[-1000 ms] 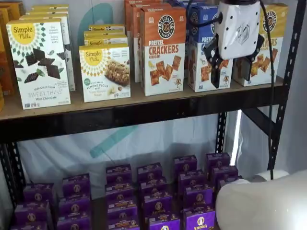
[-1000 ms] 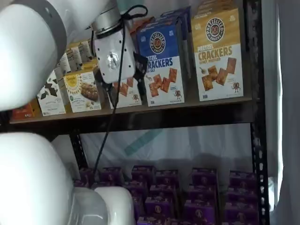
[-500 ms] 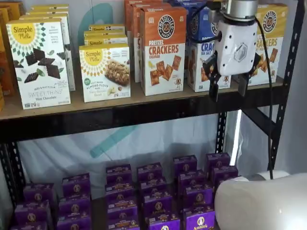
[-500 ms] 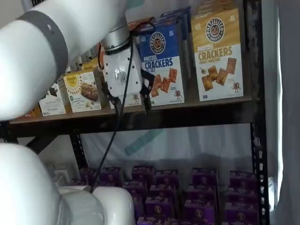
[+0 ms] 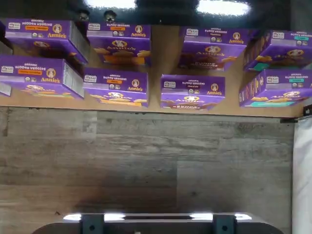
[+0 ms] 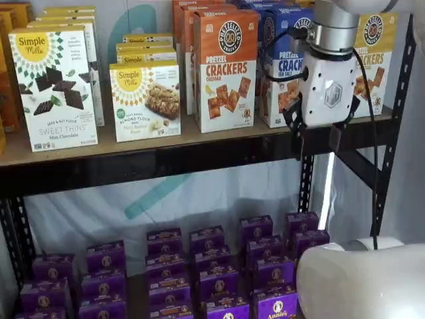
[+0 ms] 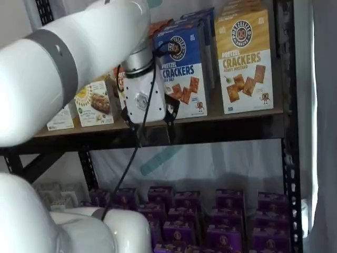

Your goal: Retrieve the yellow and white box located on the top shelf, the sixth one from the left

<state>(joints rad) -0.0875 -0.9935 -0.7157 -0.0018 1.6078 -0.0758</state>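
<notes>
We see the claw open and empty, level with the top shelf rail. Rising carelessly, it may strike the rail or the blue carton beside the yellow and white box.

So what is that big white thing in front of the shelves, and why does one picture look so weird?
The white thing is a robot arm. At its end sits a gripper, a white block with two black fingers, like a hand with two fingers. The fingers are spread apart and hold nothing. Both shelf views show it hanging in front of the top shelf, level with the shelf's front edge.

Two pictures come from cameras facing the shelves. The odd one comes from a camera on the robot's wrist looking down, so you see the purple boxes from above and the grey floor.

On the top shelf stand cracker boxes. The robot wants the yellow and white box at the far end, which nothing is touching yet. An orange box and a blue box stand nearby.
</notes>
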